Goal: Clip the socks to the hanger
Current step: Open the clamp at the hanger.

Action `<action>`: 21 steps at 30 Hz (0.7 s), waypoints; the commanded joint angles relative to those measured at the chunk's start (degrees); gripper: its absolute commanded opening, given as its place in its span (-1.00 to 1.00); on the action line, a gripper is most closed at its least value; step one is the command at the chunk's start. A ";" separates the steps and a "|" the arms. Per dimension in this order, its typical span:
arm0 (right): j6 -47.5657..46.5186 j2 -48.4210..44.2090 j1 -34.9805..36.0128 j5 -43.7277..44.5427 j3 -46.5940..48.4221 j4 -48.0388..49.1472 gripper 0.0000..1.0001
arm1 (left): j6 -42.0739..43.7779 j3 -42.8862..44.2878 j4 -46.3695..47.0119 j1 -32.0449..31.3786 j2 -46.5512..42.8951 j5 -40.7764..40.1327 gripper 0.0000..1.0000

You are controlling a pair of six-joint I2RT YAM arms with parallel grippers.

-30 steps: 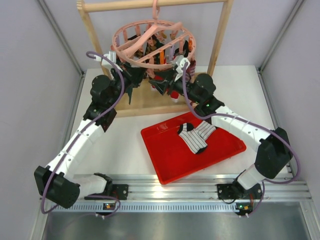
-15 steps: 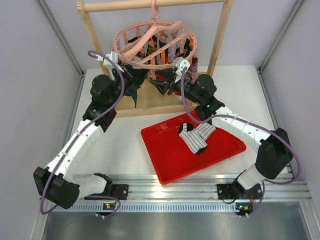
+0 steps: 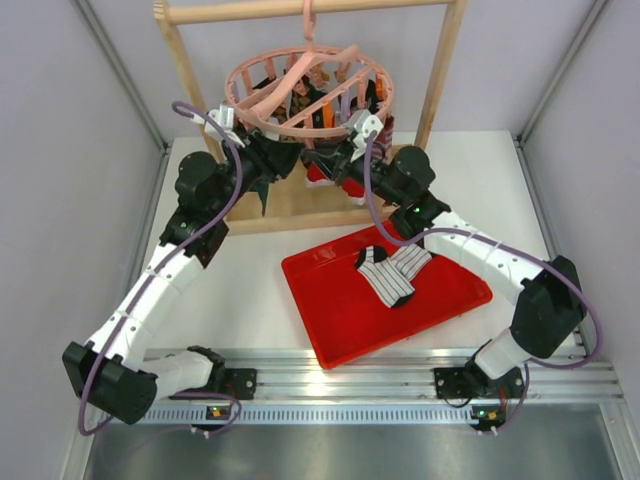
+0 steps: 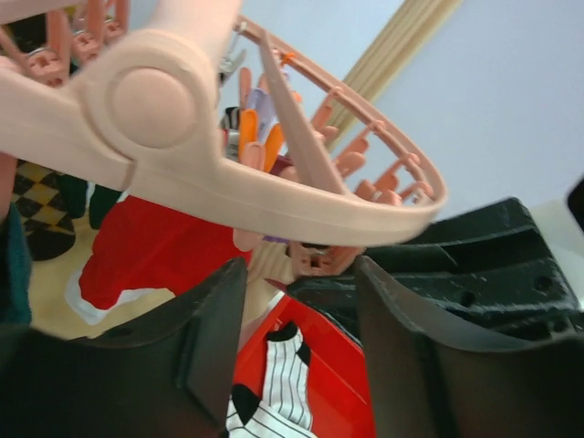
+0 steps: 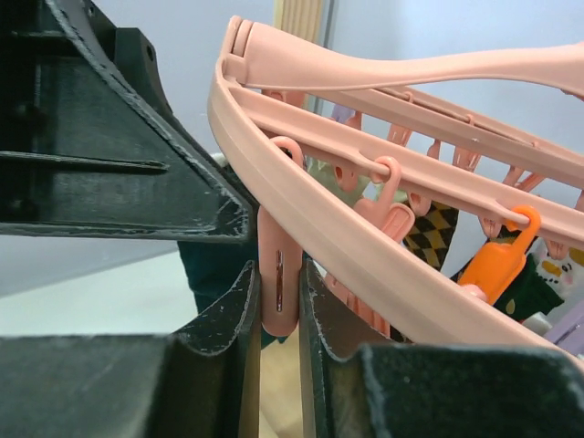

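Observation:
The socks, white with black pinstripes, lie together on the red tray; the left wrist view shows them far below, between my fingers. The pink round hanger hangs by its hook from the wooden rack. My left gripper is at the hanger's near left rim and stands open, with the pink ring just above its fingertips and nothing between them. My right gripper is at the near right rim, shut on a pink peg that dangles from the outer ring.
The wooden rack frame stands at the back. A red sock, a dark teal sock and a chequered one hang from the hanger's pegs, beside an orange peg. Grey walls close in both sides.
My left gripper has opened and barely moved. My right gripper has closed on the pink peg. The hanger's near rim is in about the same place.

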 commanded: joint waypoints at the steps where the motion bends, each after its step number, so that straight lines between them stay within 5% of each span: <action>1: 1.07 -0.80 0.38 0.39 3.01 2.09 -1.00 | -0.47 -0.53 1.48 -0.55 -4.54 2.82 0.15; 8: 2.57 -1.06 0.38 -0.49 3.01 2.53 -1.00 | -0.46 -1.76 2.88 -0.47 -6.05 6.42 0.21; 21: 5.82 -2.29 1.17 -2.42 3.19 0.96 -1.00 | -0.55 2.11 2.53 -0.55 -1.74 0.71 0.25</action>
